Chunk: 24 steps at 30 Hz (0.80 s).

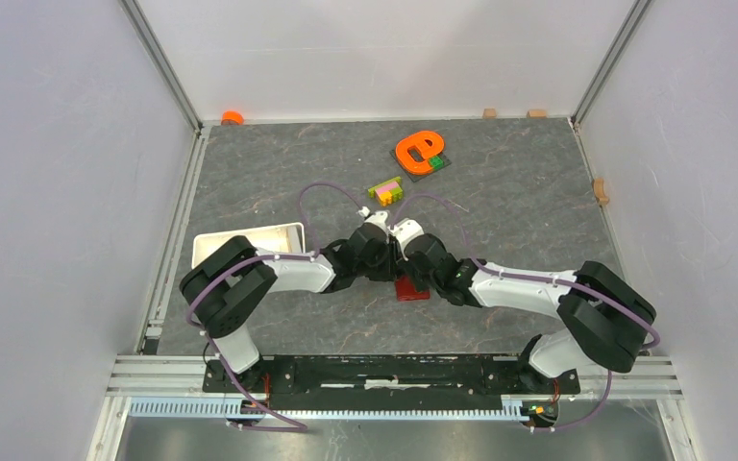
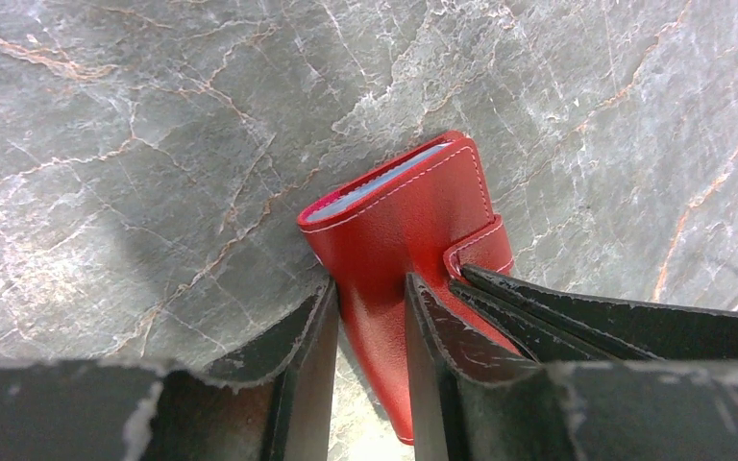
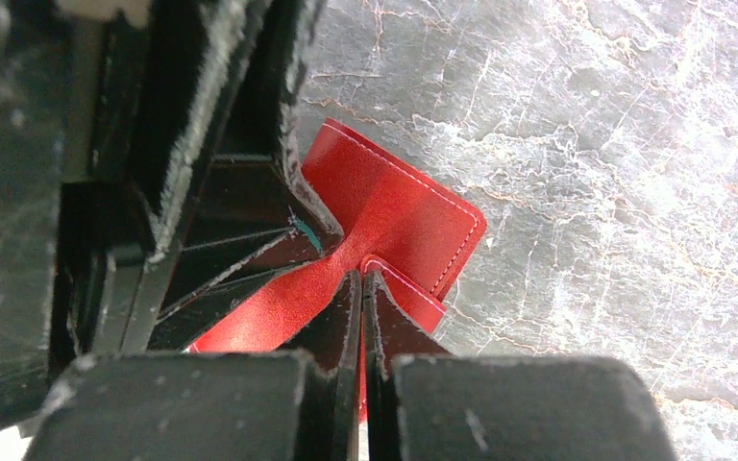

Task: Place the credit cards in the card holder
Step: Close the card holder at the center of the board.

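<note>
Top view: both arms, left and right, reach in to mid-table, wrists meeting over the red wallet, mostly hidden under them. White tray at left; orange e-shaped toy on the far side w/ small blocks nearer.

Left wrist view: left gripper pinches the folded wallet btwn its fingers, one on each side. A light blue card edge shows inside the fold. Right gripper comes in from the right at the snap tab.

Right wrist view: right gripper pressed together, edge of the tab pinched btwn the fingers.
</note>
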Available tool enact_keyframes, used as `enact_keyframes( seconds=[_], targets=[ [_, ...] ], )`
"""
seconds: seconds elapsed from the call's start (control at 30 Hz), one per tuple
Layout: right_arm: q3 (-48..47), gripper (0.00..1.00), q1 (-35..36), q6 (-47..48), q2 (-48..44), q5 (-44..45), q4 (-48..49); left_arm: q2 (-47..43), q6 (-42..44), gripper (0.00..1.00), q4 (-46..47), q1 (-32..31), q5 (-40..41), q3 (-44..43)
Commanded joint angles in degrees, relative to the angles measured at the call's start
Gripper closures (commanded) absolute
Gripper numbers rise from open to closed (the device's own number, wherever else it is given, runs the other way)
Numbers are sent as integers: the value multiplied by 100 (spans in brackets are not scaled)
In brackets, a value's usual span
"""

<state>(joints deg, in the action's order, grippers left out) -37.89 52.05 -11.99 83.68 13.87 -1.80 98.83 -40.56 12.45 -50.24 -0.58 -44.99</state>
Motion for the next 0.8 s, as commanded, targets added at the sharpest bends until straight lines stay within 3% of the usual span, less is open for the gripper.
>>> enact_keyframes(
  seconds=[0.0, 0.37, 0.77],
  targets=[
    [369, 100, 260, -444, 178, -536, -170, 376, -418, 63, 329, -16, -512, 368],
    [852, 100, 587, -1008, -30, -51, -121, 426, -784, 67, 910, 155, -767, 712],
    [721, 100, 1171, -1308, 204, 546, -193, 438, -900, 69, 972, 155, -761, 793]
  ],
)
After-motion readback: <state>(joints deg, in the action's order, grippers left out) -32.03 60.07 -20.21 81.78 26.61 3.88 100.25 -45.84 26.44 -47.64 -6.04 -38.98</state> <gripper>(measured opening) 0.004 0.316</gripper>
